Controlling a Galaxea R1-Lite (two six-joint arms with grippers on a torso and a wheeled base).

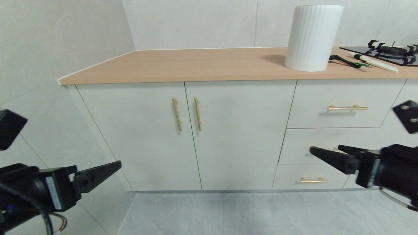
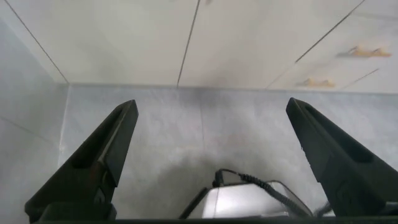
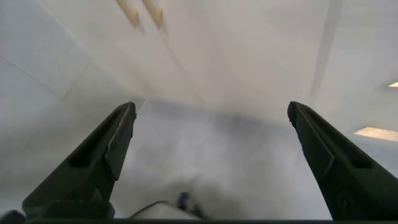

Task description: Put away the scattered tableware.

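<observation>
While both arms hung low before the cabinets, the left gripper (image 2: 211, 102) stood wide open, holding nothing; grey floor (image 2: 236, 124) showed between its fingers (image 2: 99, 162). The right gripper (image 3: 211, 104) was likewise spread wide and empty, level with the drawers (image 1: 313, 169) in the head view. The left gripper sat low near the side wall (image 1: 49, 49), off to the left of the cabinet doors (image 1: 137, 137).

The tableware lay up on the wooden countertop (image 1: 196, 65), at its right end, well apart from both grippers. A black-handled utensil (image 1: 344, 61) lay just beside the base of a tall white ribbed container (image 1: 312, 37), which stood upright. Near it a cream-handled utensil (image 1: 375, 62) lay at a slant along the near edge of the black hob (image 1: 400, 60). A small green-tipped piece (image 1: 365, 64) lay between the two utensils; I could not tell what it was. A black burner grate (image 1: 392, 50) sat on the hob.

Under the counter, the two cabinet doors were closed, their upright brass handles (image 1: 177, 114) side by side. The drawers to their right were closed too, each with a level brass pull (image 1: 347, 107).
</observation>
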